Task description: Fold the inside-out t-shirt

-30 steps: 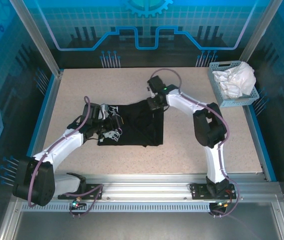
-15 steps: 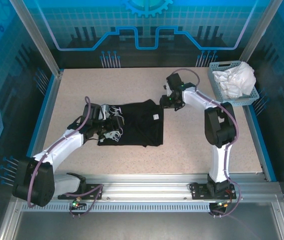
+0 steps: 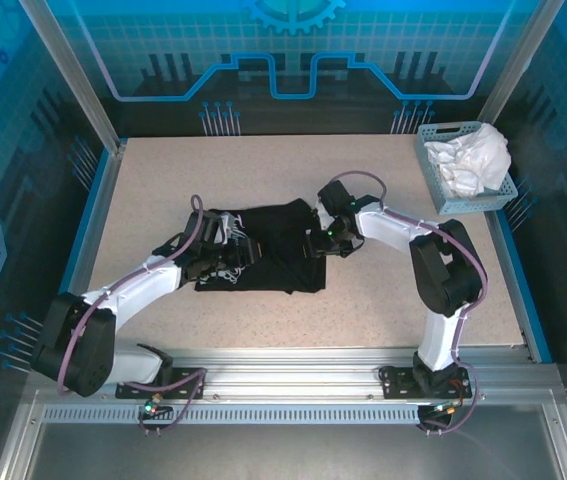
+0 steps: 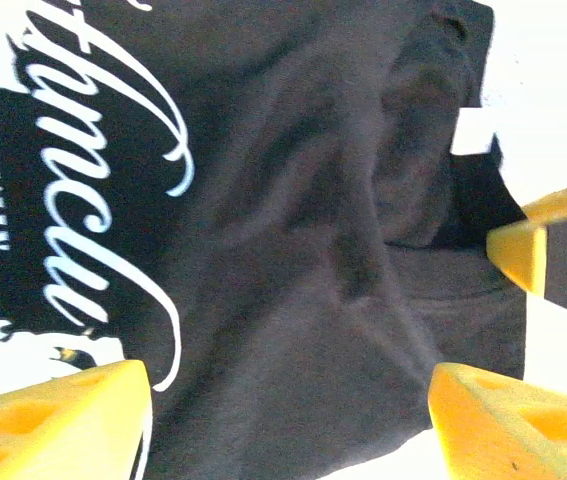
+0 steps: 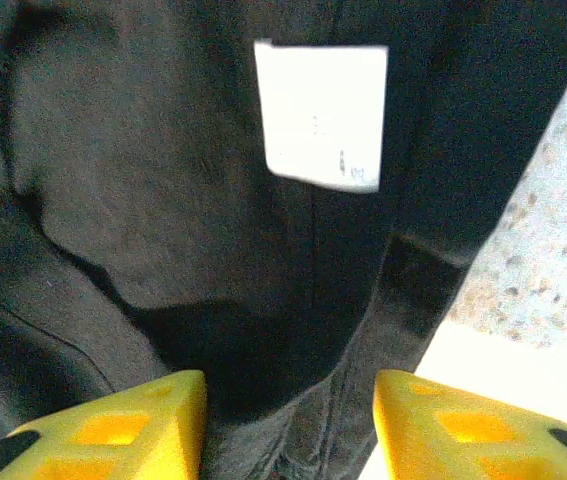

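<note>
One soft, matte black inside-out t-shirt (image 3: 278, 265) lay crumpled flat near the middle of the speckled beige table (image 3: 163, 180), a touch toward 9 o'clock. It formed a rough rectangle with its long axis running from 9 to 3 o'clock. The end with the white script lettering (image 4: 93, 200) pointed to 9 o'clock, and one small rectangular white label (image 5: 323, 110) sat toward 3 o'clock. The cloth (image 4: 313, 200) showed shallow folds and a seam line in the wrist views. Two white arms reached over it. The left gripper (image 3: 235, 255) hung above the printed end and the right gripper (image 3: 315, 243) above the 3 o'clock edge. Each had two blocky yellow fingers. The left gripper's (image 4: 288, 385) jaws stood spread wide over the fabric, pinching nothing. The right gripper's (image 5: 288, 390) jaws were also parted, with dark cloth (image 5: 143, 150) lying below the gap between them. One pale blue lattice plastic basket (image 3: 429, 165) stood at the table's 2 o'clock corner, holding one rumpled white cloth (image 3: 475, 158).
</note>
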